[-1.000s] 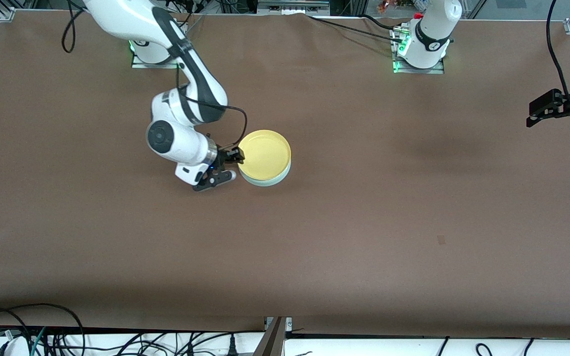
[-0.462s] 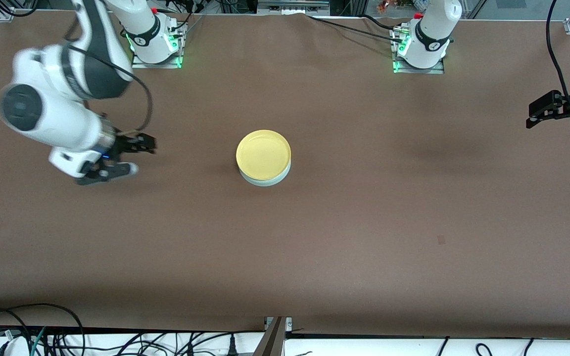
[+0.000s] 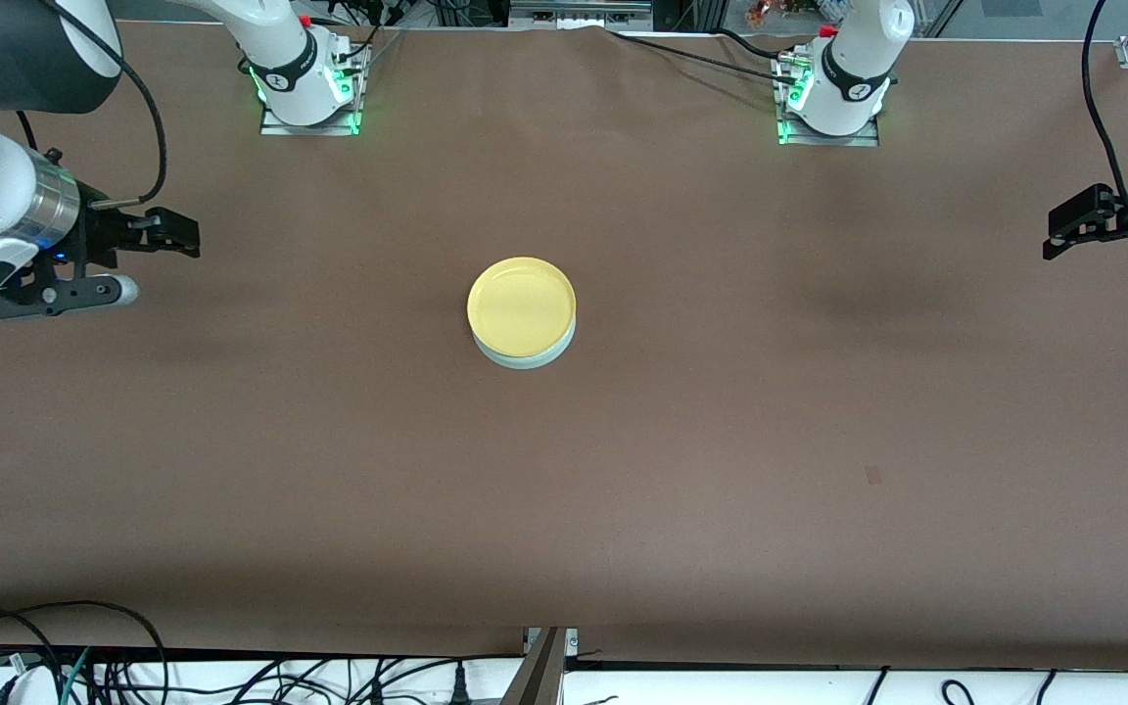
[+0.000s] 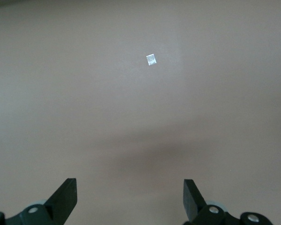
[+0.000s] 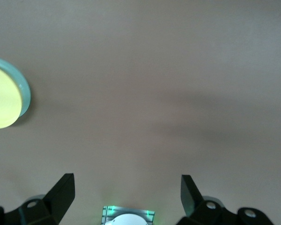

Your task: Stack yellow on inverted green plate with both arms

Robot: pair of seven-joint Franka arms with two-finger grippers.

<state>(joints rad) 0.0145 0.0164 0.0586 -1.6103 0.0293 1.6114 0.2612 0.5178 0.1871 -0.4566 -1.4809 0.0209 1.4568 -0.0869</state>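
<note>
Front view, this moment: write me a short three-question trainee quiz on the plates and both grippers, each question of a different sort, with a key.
1. True or false: the yellow plate rests on top of the green plate.
2. Multiple choice: the right gripper is
A. shut on the yellow plate
B. open, over bare table toward the right arm's end
C. open, directly over the stack
3. Fill in the missing word: the left gripper waits with its jaws ____ and nothing between them, at the left arm's end of the table.

Key: 1 true; 2 B; 3 open.
</note>
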